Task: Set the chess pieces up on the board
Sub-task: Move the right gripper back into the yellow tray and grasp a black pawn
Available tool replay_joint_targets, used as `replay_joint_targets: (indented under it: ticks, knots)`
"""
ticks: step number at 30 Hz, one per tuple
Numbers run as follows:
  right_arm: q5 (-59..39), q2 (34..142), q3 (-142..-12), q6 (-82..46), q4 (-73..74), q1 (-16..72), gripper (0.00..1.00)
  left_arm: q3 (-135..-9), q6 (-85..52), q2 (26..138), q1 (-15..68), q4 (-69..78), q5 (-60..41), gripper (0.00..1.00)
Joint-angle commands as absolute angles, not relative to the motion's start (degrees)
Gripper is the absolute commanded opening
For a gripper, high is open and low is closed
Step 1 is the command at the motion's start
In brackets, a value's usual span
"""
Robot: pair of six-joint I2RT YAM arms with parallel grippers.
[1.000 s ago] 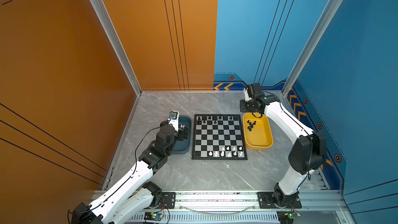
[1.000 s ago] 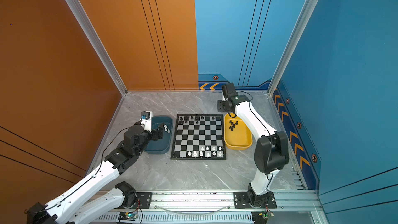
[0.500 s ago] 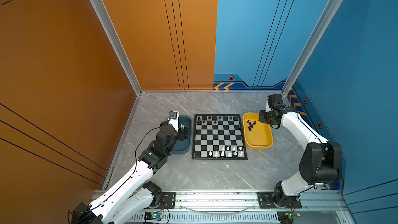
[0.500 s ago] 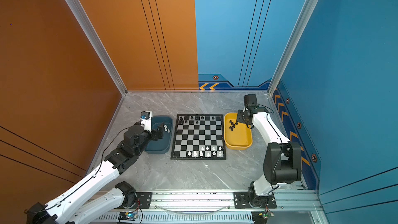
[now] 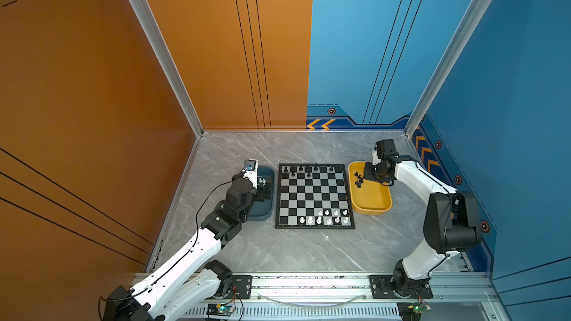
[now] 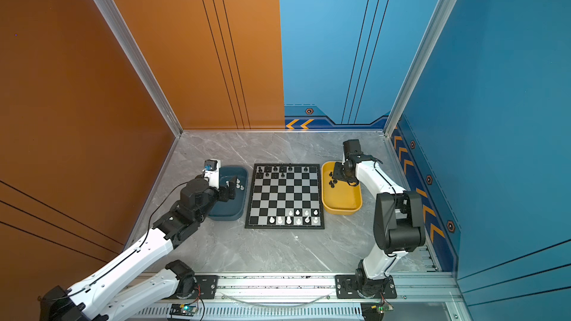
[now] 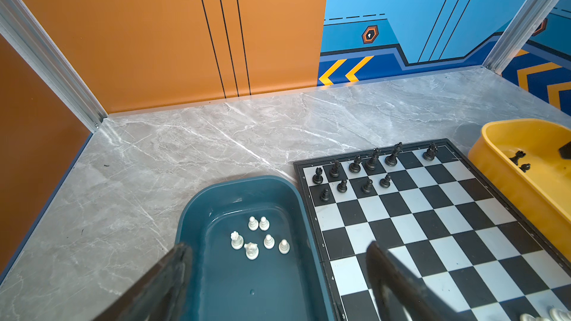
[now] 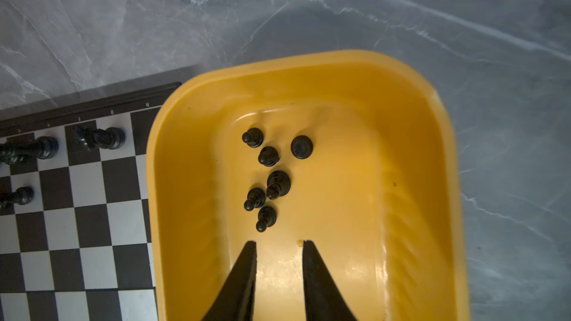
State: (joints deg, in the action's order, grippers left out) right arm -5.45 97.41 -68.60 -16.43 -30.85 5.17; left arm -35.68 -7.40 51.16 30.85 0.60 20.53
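The right fingers (image 8: pixel 244 279) swung round over the yellow tray (image 5: pixel 374 200), narrowing slightly.

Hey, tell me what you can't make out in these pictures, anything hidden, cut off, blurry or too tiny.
- Which kind each of the chess pieces on the board is: too small in both top views.
- Teal tray: partly hidden by the left arm in both top views.
- White pieces on the board: cut off by the left wrist view's edge.
- Yellow tray: one end cut off by the right wrist view's edge.
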Motion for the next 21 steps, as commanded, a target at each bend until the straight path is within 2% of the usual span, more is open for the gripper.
replay_joint_targets:
  ticks: [1,21]
  knots:
    - [-6.49,99.32,-69.75,-16.97,-30.52,5.94,0.27,-36.63,-7.80,51.42,31.47,1.76,19.76,0.90]
    - [-5.21,106.67,-74.83,-16.44,-31.00,6.16,0.26,-36.95,-7.38,52.82,31.55,1.93,19.88,0.90]
